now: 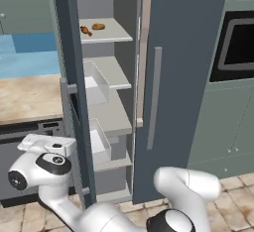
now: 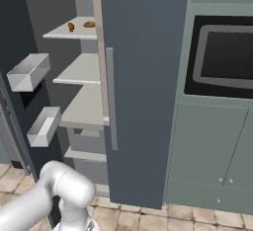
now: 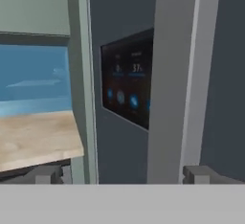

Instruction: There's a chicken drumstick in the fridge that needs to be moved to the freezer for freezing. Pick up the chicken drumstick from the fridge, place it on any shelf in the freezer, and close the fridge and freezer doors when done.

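The chicken drumstick [image 1: 86,30] [image 2: 71,26] lies on the top white shelf of the freezer, the open left half of the slate-blue unit, beside a round golden-brown bun [image 1: 98,26]. The freezer door [image 1: 72,77] [image 2: 10,77] stands swung out with clear bins [image 2: 28,72] on its inner side. The fridge door [image 1: 183,77] [image 2: 143,77] on the right is shut. My gripper [image 3: 124,175] is open at the freezer door's outer face. The black panel [image 3: 128,89] is ahead of it. The grey bar handle [image 3: 172,74] runs down between the fingertips, nearer the right one.
A wooden counter [image 1: 30,97] [image 3: 33,137] with a dark appliance front below it lies left of the open door. A black built-in oven [image 1: 235,45] [image 2: 225,57] and pale green cabinets [image 2: 207,146] stand to the right of the unit. The floor is tiled.
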Controlling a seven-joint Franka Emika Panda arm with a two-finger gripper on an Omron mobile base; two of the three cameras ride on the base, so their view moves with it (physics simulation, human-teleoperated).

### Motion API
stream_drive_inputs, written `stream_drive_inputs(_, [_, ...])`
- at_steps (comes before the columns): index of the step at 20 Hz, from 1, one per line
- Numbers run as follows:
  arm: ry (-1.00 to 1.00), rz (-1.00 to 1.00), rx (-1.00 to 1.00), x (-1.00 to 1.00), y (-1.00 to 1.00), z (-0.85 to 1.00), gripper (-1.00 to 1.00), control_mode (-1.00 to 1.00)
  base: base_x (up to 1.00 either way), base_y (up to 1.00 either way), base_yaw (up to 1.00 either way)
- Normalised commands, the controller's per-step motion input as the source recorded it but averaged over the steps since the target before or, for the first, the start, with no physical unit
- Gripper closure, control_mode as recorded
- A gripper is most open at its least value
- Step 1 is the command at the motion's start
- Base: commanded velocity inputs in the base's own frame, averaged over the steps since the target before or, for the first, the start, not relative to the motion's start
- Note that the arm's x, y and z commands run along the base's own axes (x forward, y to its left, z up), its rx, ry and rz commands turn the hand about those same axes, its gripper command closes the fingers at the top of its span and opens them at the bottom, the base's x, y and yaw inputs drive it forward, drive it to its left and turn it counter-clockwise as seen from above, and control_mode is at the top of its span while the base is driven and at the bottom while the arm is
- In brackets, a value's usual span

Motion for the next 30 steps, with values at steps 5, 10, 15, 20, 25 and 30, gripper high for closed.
stream_drive_inputs(5, [-0.03,-0.17,0.0,0.34,-0.34,-0.02,-1.0,-1.0,0.0,0.0,0.0])
stream_drive_inputs(10, [-0.03,-0.16,0.0,0.3,-0.44,0.0,-1.0,-1.0,0.0,0.0,0.0])
stream_drive_inputs(15, [-0.02,-0.14,0.0,0.37,-0.6,0.0,-1.0,-1.0,0.0,0.0,0.0])
stream_drive_inputs(20, [0.0,-0.13,0.0,0.46,-0.72,0.0,-1.0,-1.0,0.0,0.0,0.0])
stream_drive_inputs(25, [0.0,-0.12,0.0,0.53,-0.7,0.0,-1.0,-1.0,0.0,0.0,0.0])
stream_drive_inputs(30, [0.0,-0.12,0.0,0.54,-0.73,0.0,-1.0,-1.0,0.0,0.0,0.0])
